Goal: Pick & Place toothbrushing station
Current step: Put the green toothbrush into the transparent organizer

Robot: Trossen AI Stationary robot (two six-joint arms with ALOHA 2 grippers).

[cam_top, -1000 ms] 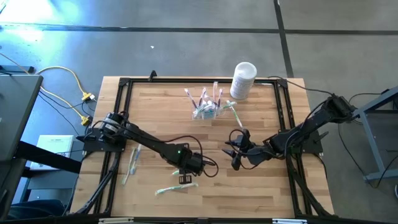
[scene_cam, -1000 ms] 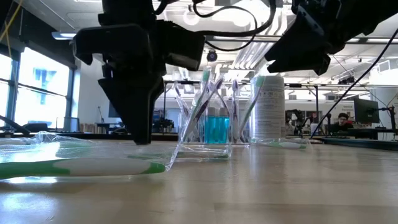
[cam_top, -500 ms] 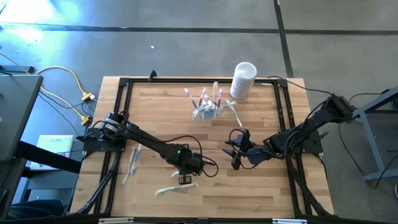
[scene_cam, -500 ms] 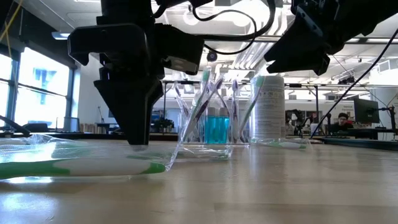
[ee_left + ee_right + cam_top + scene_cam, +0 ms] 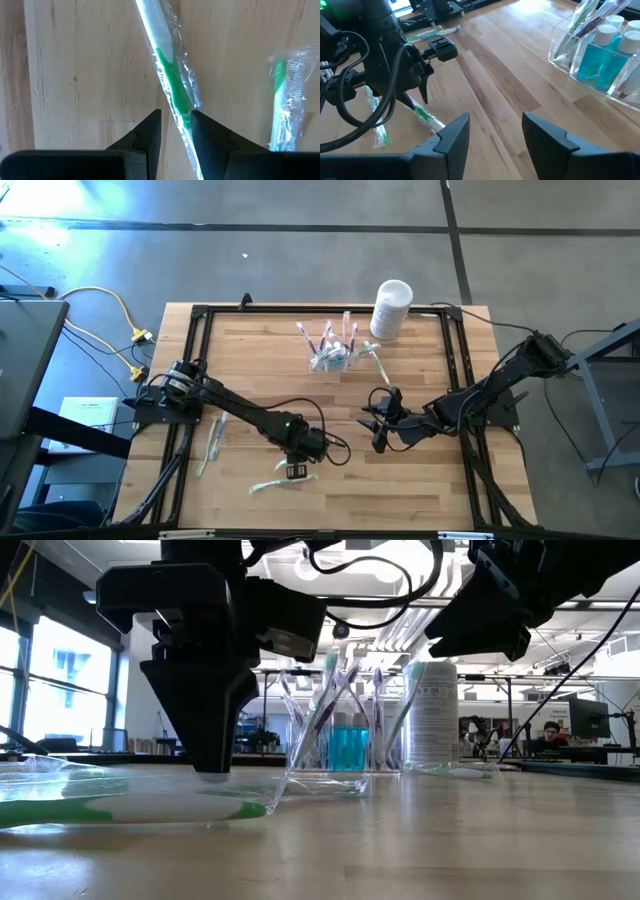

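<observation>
At the table's near edge, around 6 o'clock in the high view, a green-and-white wrapped toothbrush point(image 5: 282, 480) lies flat in its clear sleeve on the wooden table point(image 5: 420, 490). The left gripper point(image 5: 296, 471) points straight down over it; in the left wrist view its 2 fingers point(image 5: 145, 135) stand slightly apart with the green handle running aslant across the gap between them, and the pictures do not settle whether the tips already pinch it. A second wrapped toothbrush point(image 5: 285, 100) lies just beside the first in that view. Toward 9 o'clock, along the left frame rail, another wrapped toothbrush point(image 5: 213, 438) lies on the wood, well apart from the gripper. Nearer the middle, at about 3 o'clock from the left gripper, the right gripper point(image 5: 378, 442) hangs above bare wood with its jaws parted and nothing between them; the low view shows it raised clear of the surface. Farther back, toward 12 o'clock, stands the toothbrushing station point(image 5: 332, 358), a clear holder upright on the table, with several toothbrushes leaning in its compartments and blue bottles inside point(image 5: 600, 55). Just beyond it, at about 1 o'clock, a white cylindrical container point(image 5: 391, 309) stands by the far rail, near the station but not touching it.
</observation>
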